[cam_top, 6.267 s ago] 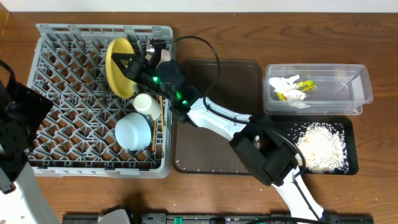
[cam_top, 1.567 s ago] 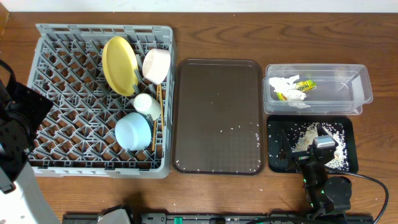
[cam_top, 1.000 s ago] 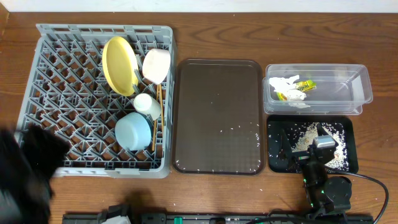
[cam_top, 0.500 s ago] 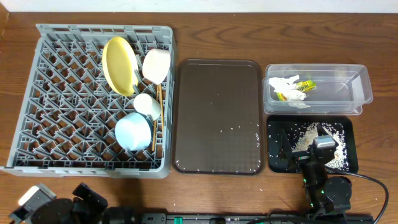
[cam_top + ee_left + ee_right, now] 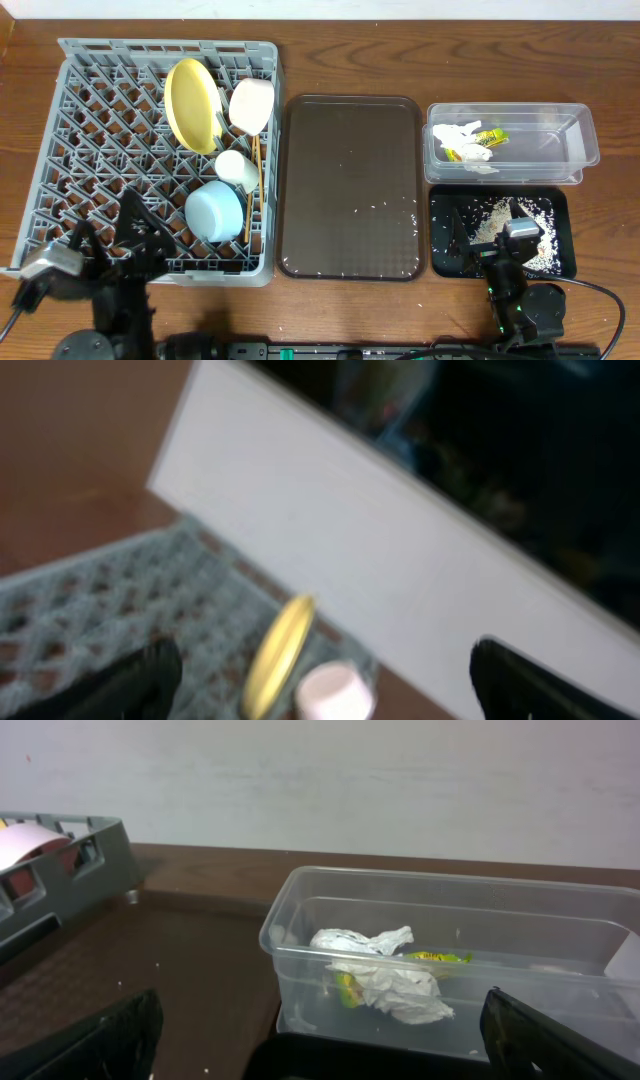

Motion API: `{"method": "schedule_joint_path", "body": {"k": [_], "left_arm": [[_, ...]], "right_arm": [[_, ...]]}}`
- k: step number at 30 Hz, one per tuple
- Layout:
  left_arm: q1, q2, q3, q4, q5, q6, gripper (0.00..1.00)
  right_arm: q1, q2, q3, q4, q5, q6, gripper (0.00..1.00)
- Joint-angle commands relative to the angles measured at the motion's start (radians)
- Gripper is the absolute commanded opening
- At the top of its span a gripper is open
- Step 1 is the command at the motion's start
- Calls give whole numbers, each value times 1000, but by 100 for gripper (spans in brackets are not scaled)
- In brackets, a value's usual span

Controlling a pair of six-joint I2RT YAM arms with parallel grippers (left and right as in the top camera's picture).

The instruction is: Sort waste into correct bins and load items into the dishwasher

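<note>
The grey dishwasher rack [image 5: 100, 130] holds the yellow plate [image 5: 193, 105] on edge, a pale cup [image 5: 251, 104], a smaller cup [image 5: 236, 167], the light blue bowl [image 5: 214, 211] and chopsticks [image 5: 259, 190]. My left gripper [image 5: 105, 228] hangs open over the rack's front left corner; its blurred wrist view shows the plate [image 5: 280, 650] and a cup [image 5: 335, 690] ahead. My right gripper [image 5: 487, 228] rests open over the black bin [image 5: 565, 262], which holds rice crumbs [image 5: 510, 235]. The clear bin [image 5: 450, 920] holds the napkin [image 5: 385, 975] and wrapper [image 5: 437, 958].
A large brown serving tray [image 5: 350, 140] lies between the rack and the two bins, with a few white crumbs on it. The right arm's base [image 5: 525, 310] sits at the front edge. A white wall stands behind the table.
The left arm swung down off the left side and now rises at the rack's front left corner. The right arm, earlier at the rack, has moved over the black bin.
</note>
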Motion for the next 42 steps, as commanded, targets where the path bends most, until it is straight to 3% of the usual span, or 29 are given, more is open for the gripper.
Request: {"method": "schedule_joint_path", "body": {"k": [1,5,11,26,30,33,42], "left_arm": [[-6,-64,-158,168,108,2,93],[-6,-146,-339,339,109,-18,93],[-8,-233,-536,472,108,-64,93],[-95,-235,-772,472,23,-84,93],[-96,-235,-775,346,17,-71,93],[-97,-235,-775,352,19,-15,93],[-96,-233,-775,352,19,-16,93]], "right_arm": [[-7,-5,-1,-5,13,-7,99],[-7,-5,-1,-5,13,-7,99],[-7,-5,-1,-5,13,-7,99],[-7,-5,-1,-5,13,-7,99],[-7,-5,-1,-5,13,-7,99],[-7,-5,-1,-5,13,-7,99],[-7,-5,-1,-5,13,-7,99]]}}
